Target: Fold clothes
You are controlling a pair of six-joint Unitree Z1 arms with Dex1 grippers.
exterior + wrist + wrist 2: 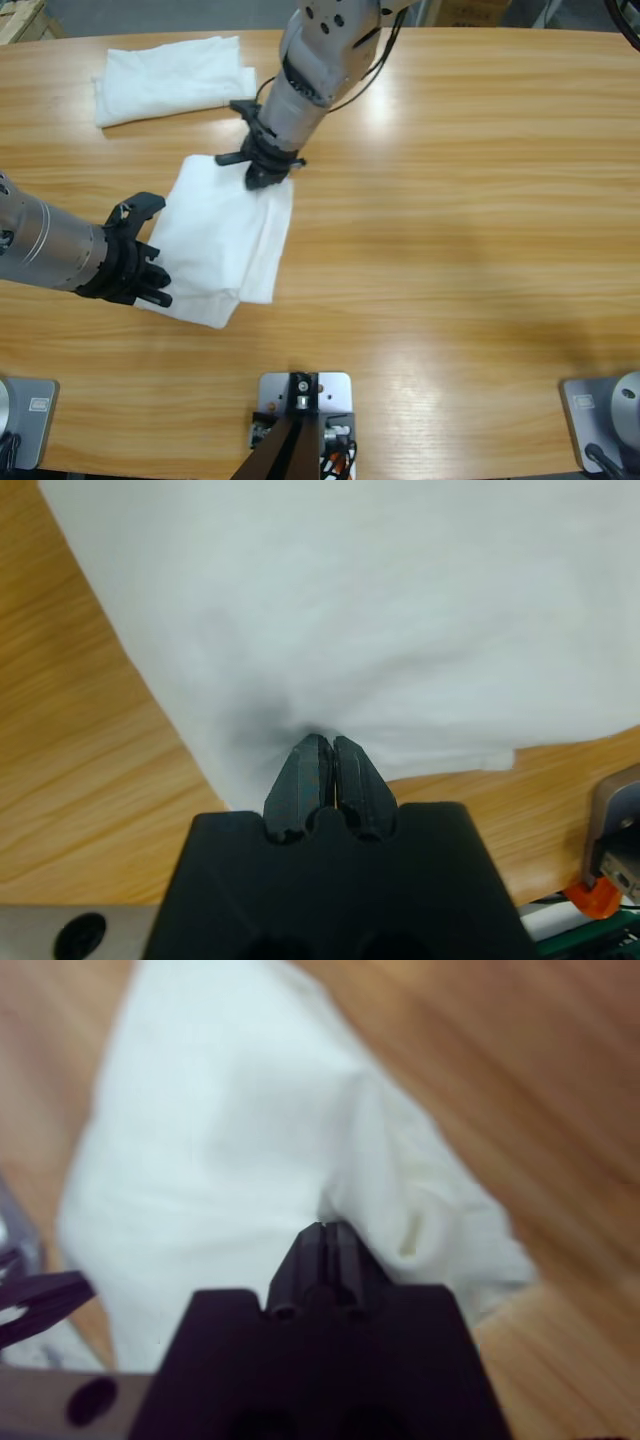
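Gripping the near-left edge of the white shirt (215,240), the left gripper (150,262) enters from the table's (450,200) left side; its jaws are pressed together with cloth bunched between them. The shirt lies partly folded left of the table's middle. At its far-right corner the right gripper (265,175), reaching down from the top, is likewise clamped on cloth. A second garment (170,78) lies folded at the far-left corner.
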